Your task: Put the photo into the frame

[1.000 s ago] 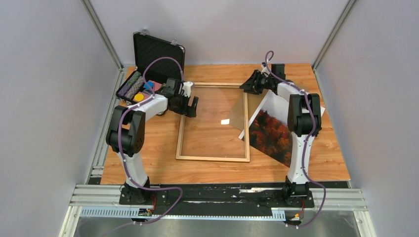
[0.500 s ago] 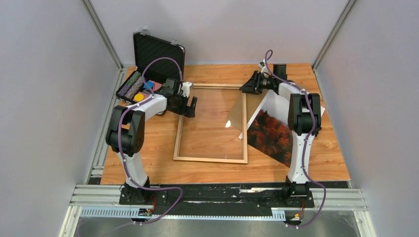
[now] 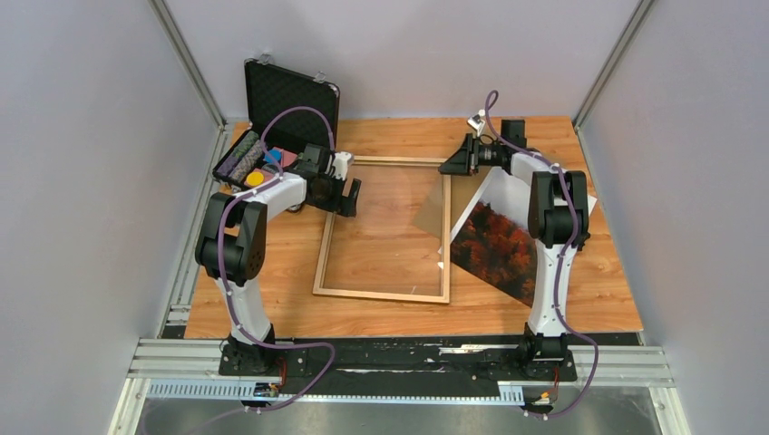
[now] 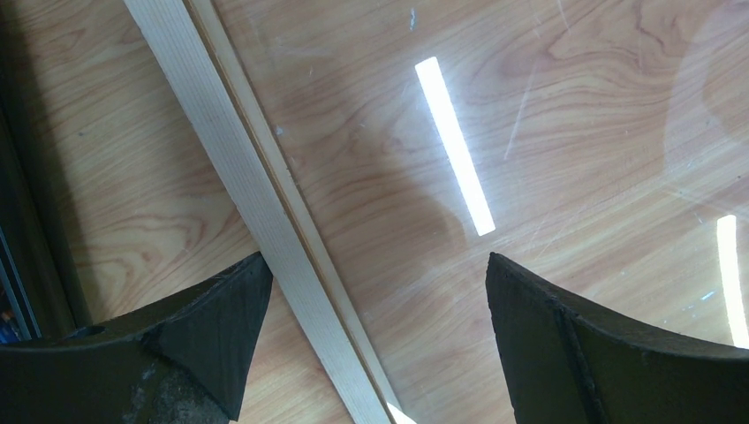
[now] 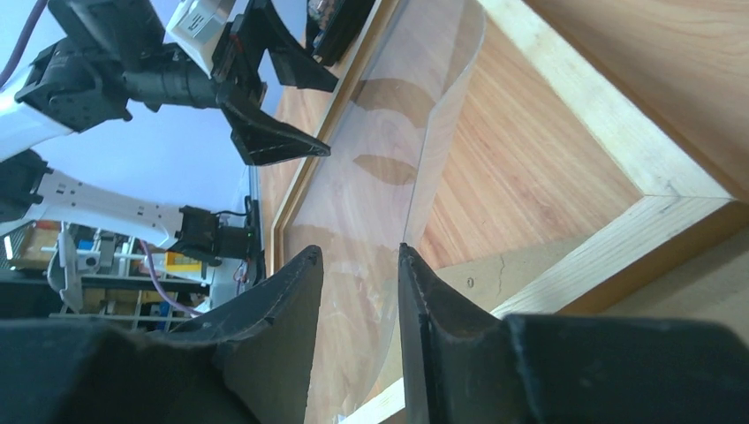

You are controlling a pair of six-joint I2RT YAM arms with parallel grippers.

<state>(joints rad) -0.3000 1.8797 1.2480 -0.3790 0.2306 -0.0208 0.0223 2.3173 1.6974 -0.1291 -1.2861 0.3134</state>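
Your left claw [image 3: 350, 196] hangs wide open over the frame's [image 3: 381, 295] left rail, near its far left corner. In the left wrist view the pale wood rail passes between the open fingers, just beside one of them, and nothing is gripped. Your right claw [image 3: 451, 165] is part open around the clear sheet [image 3: 426, 204] at its far right corner, and that side tilts up off the frame. The frame lies flat in the middle of the table [image 3: 272, 263]. The photo [image 3: 494, 245] lies face up on the table just right of the frame, partly under the right arm. An open black case [image 3: 290, 91] stands at the far left.
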